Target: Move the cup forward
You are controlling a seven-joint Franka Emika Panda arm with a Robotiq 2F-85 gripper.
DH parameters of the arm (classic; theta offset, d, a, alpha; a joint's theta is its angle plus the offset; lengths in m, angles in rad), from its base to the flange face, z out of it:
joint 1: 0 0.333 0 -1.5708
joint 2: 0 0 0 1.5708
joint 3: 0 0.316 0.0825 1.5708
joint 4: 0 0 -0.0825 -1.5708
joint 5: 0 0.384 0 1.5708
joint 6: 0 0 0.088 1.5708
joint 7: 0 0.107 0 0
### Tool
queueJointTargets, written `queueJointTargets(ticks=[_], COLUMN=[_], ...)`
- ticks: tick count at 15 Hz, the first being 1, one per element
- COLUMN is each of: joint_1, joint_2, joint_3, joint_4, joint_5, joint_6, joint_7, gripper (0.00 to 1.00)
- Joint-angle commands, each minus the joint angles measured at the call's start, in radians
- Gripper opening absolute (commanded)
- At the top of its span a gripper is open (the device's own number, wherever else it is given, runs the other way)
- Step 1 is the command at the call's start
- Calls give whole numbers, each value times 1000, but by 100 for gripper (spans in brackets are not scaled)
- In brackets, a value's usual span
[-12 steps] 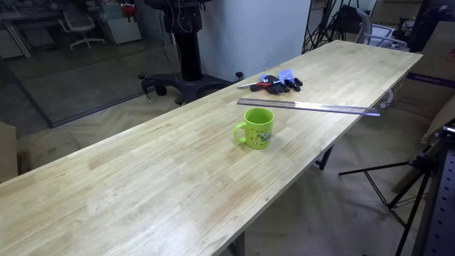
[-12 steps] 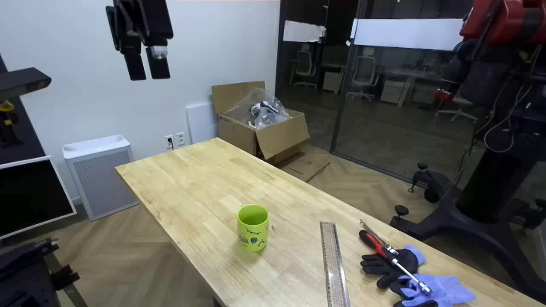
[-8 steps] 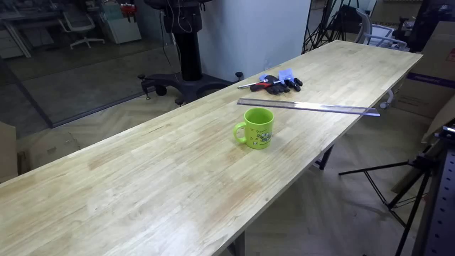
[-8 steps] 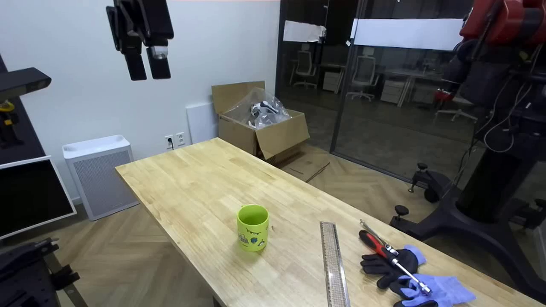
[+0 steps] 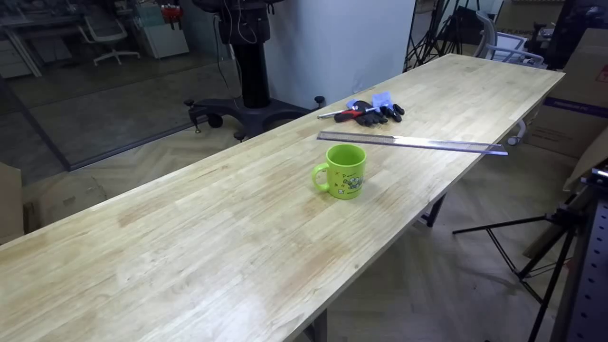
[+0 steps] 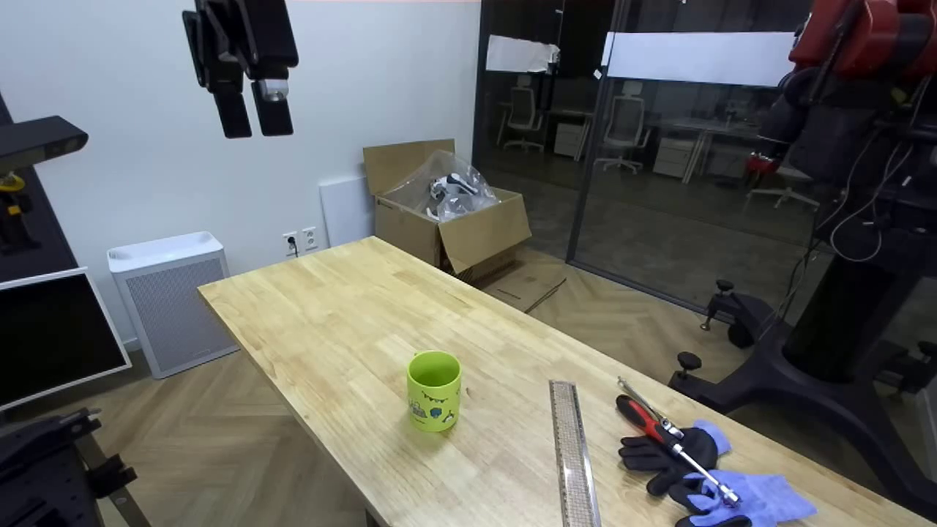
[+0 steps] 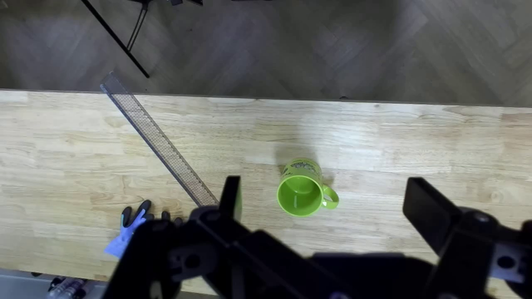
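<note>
The green cup (image 7: 300,197) is parked upright on the wooden table (image 5: 190,247), and its plain green inside is best seen in the wrist view. Its handle (image 7: 335,198) is shown there too, but in an exterior view it's mostly tucked behind the cup (image 6: 433,391). As containers go, there's also a cardboard box (image 6: 406,233) sitting beyond the table's far end, flaps open, with a clear plastic bag (image 6: 465,208) stuffed in it and a white-and-dark thing (image 6: 450,189) inside the bag, kinda hard to make out. The gripper (image 6: 255,123) is hung well above the cup, and its fingers (image 7: 428,209) are spread: a big gap is shown in the wrist view, though it looks pretty skinny in an exterior view. A clear ruler (image 7: 159,143) is laid near the cup, its end poking over the table edge in the wrist view. Black-and-blue gloves (image 6: 768,494) are piled near it, with a red-handled tool (image 6: 646,419) on top in both exterior views; part of that pile is blocked by the gripper in the wrist view.
</note>
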Motion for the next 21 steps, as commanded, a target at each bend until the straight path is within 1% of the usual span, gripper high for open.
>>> queueJointTargets(ticks=[1, 11, 12, 15, 17, 19, 21], joint_1=[18, 18, 15, -26, -52, -81, -103], joint_2=[2, 2, 18, 144, 239, 354, 483], joint_3=[-14, -14, -19, -17, -25, -35, -43], joint_4=[2, 2, 12, 70, 101, 138, 187], joint_5=[-8, -8, -2, -10, -15, -36, -89], joint_6=[-3, -3, 7, 35, 86, 169, 254], joint_7=[8, 8, 13, 96, 147, 202, 280], gripper=[100, 100, 100, 100, 100, 100, 100])
